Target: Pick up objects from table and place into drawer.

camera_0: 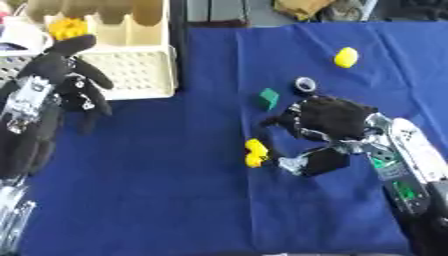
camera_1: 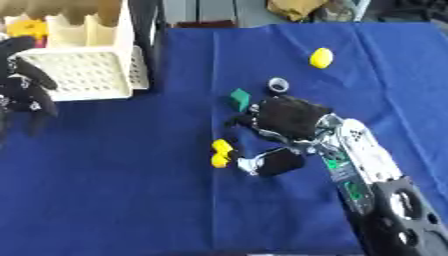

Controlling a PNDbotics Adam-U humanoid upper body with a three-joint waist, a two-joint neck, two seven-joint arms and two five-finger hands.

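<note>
A small yellow piece (camera_0: 255, 152) lies on the blue cloth (camera_0: 157, 190) near the middle. My right hand (camera_0: 331, 118) hovers just right of it, open, its fingers (camera_0: 282, 120) reaching left above the piece and its thumb (camera_0: 320, 161) low beside it; nothing is held. A green block (camera_0: 269, 98) and a silver-black ring (camera_0: 304, 84) sit just beyond the hand. A yellow rounded object (camera_0: 346, 57) lies further back. The white drawer (camera_0: 140, 70) stands at the back left with a yellow thing (camera_0: 70, 27) inside. My left hand (camera_0: 68, 75) hangs open in front of the drawer.
The blue cloth covers the table from the drawer to the right edge. A dark gap runs between the drawer and the cloth's far left corner. Clutter, including a tan object (camera_0: 302, 7), lies beyond the far edge.
</note>
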